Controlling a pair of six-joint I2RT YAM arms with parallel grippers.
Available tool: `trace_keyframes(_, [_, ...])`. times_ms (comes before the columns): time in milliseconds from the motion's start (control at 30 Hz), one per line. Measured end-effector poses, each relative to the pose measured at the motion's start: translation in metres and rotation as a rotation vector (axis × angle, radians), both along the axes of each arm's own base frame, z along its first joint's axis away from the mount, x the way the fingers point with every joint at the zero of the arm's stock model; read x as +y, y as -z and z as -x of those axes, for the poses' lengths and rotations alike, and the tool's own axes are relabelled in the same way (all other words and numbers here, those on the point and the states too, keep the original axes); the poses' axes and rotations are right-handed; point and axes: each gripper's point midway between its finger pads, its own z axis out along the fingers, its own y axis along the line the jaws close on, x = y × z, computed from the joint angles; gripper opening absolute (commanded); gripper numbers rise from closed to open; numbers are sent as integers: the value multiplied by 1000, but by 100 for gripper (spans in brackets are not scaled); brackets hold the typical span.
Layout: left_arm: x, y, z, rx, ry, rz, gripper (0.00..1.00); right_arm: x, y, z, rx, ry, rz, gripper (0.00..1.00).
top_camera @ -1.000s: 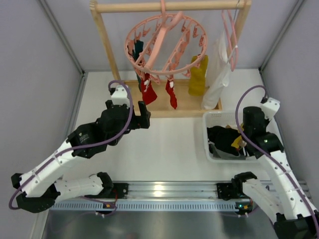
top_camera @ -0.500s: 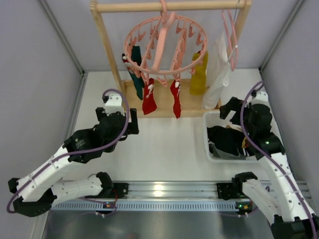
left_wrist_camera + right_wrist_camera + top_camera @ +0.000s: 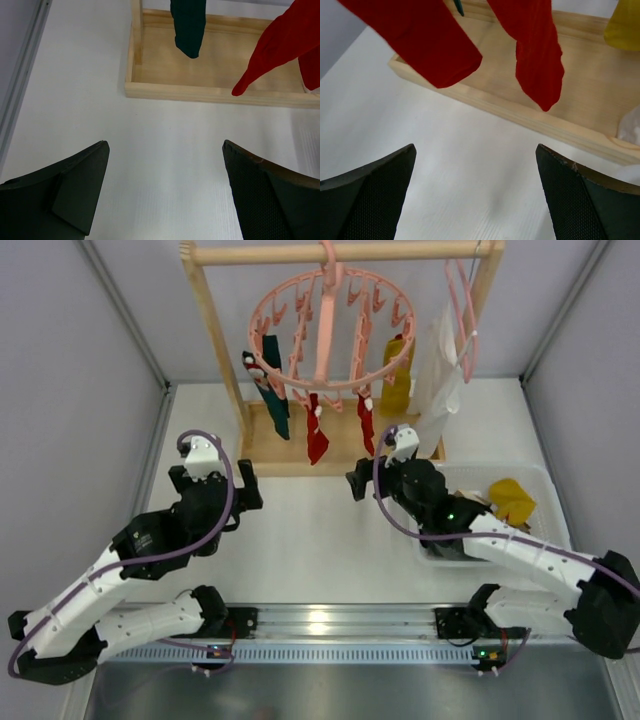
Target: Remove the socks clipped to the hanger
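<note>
Right gripper is hovering wide open and empty just below 2 red socks, which are dangling from the round pink clip hanger over the wooden rack base. Left gripper is also gaping, holding nothing. Being limp, light fabric, each sock is probably calling for a mid-body pinch and a gentle downward tug.

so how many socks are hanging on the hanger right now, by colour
red socks: 2
teal sock: 1 (a dark bit behind it may be another, can't tell)
yellow sock: 1
total: 4
</note>
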Motion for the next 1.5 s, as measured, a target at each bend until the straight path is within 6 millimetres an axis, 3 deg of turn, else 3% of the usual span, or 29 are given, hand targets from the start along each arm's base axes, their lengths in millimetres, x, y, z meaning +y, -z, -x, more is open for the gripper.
trace_keyframes(200, [2, 2, 1, 1, -1, -1, 98, -2, 16, -41, -43, 157, 108, 82])
trace_keyframes(233, [2, 3, 1, 1, -1, -2, 99, -2, 17, -47, -50, 173, 124, 72])
trace_keyframes(400, [-2, 5, 1, 12, 7, -7, 99, 1, 24, -67, -90, 234, 171, 43])
trace_keyframes(433, [-3, 6, 1, 16, 11, -6, 99, 1, 25, -69, -96, 240, 175, 26])
trace_keyframes(500, [-6, 8, 0, 26, 19, 0, 99, 2, 24, -72, -111, 246, 179, 11])
trace_keyframes(633, [-18, 1, 0, 47, 43, 41, 99, 6, 11, -75, -151, 248, 141, 0])
trace_keyframes(800, [-43, -33, -8, 38, 77, 113, 99, 14, 0, -64, -184, 220, 98, 0])
trace_keyframes(967, [-84, -69, -27, 35, 122, 162, 99, 17, -14, -43, -193, 185, 29, 0])
trace_keyframes(1200, [-135, -78, -53, 61, 152, 152, 99, 27, -19, -8, -181, 113, -59, 0])
trace_keyframes(1367, [-154, -95, -64, 36, 151, 172, 99, 35, -7, 12, -146, 46, -100, 0])
trace_keyframes(1500, [-166, -101, -71, 24, 155, 179, 99, 41, -11, 22, -141, 17, -139, 0])
